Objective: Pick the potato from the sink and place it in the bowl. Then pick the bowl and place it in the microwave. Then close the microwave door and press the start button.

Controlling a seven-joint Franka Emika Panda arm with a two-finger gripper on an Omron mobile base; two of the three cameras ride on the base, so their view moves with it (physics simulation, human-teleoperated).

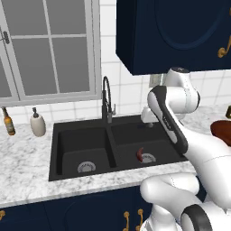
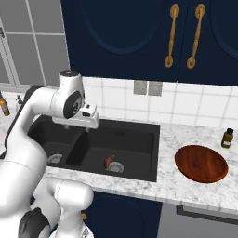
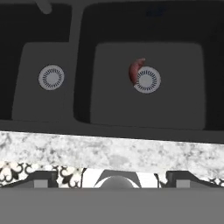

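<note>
The potato (image 1: 140, 154) (image 2: 109, 161) (image 3: 134, 70), a small reddish-brown lump, lies on the floor of the right basin of the black sink (image 1: 81, 128) (image 2: 139, 135) (image 3: 83, 65), touching the left edge of the silver drain. My gripper (image 1: 149, 122) (image 2: 78, 124) (image 3: 111, 178) hangs open above the sink, well above the potato, with nothing between its fingers. The glossy reddish-brown bowl (image 2: 201, 163) (image 1: 223, 131) stands empty on the marble counter to the right of the sink. The microwave and its door are out of view.
A dark gooseneck faucet (image 1: 106, 97) rises behind the sink's divider. A soap dispenser (image 1: 38, 124) and a bottle (image 1: 8, 122) stand left of the sink. A small brown bottle (image 2: 227, 138) stands behind the bowl. Navy wall cabinets (image 1: 180, 31) hang overhead.
</note>
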